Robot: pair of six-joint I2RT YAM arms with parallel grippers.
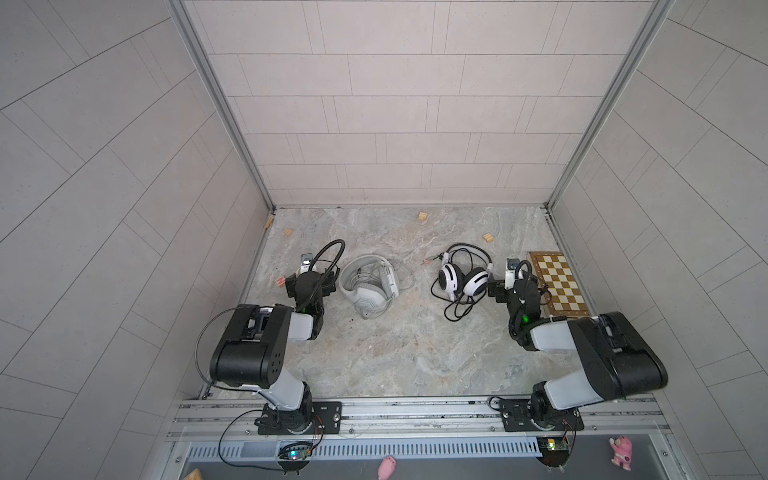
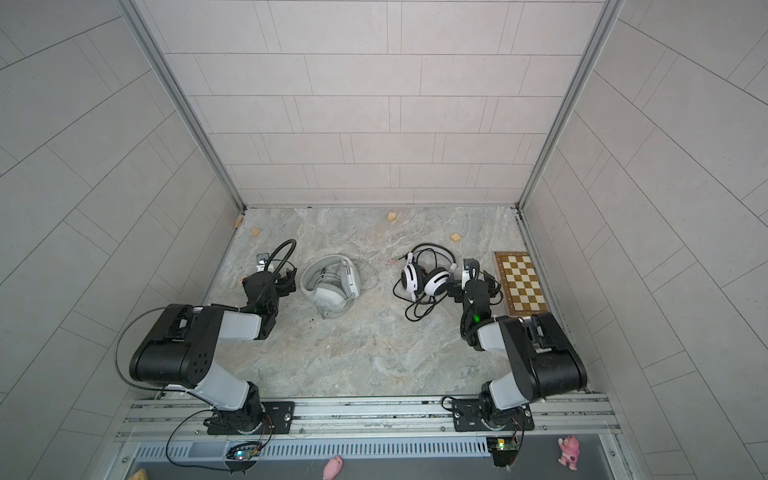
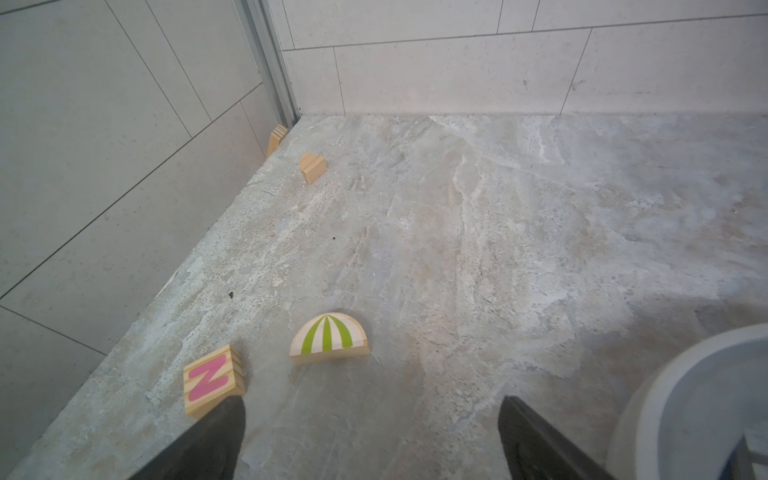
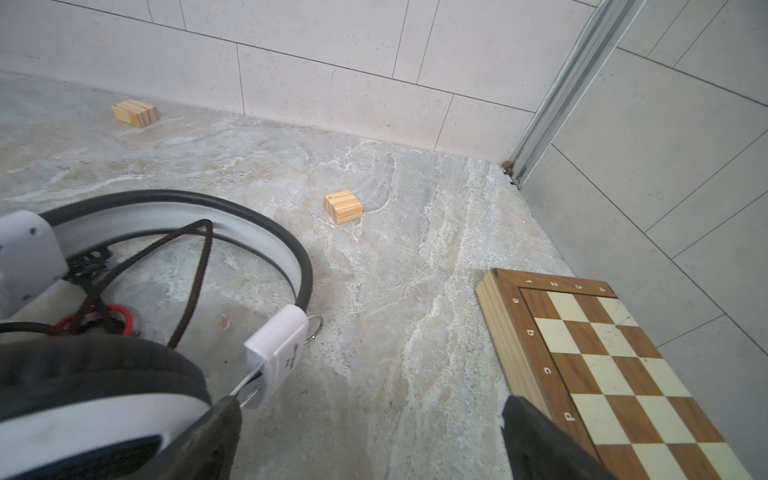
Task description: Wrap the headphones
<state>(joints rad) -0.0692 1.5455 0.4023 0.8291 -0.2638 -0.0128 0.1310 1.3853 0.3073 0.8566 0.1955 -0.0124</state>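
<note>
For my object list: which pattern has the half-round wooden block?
The half-round block has green and white stripes, best seen in the left wrist view.

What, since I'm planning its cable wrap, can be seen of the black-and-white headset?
The black-and-white headset lies on the marble-look table, right of centre in both top views. Two white ear cups with black pads stand side by side under black headband wires and a white inner strap. Its black cable sprawls in loose loops, unwrapped, plugs lying free. The open right gripper stands beside one cup, holding nothing.
</note>
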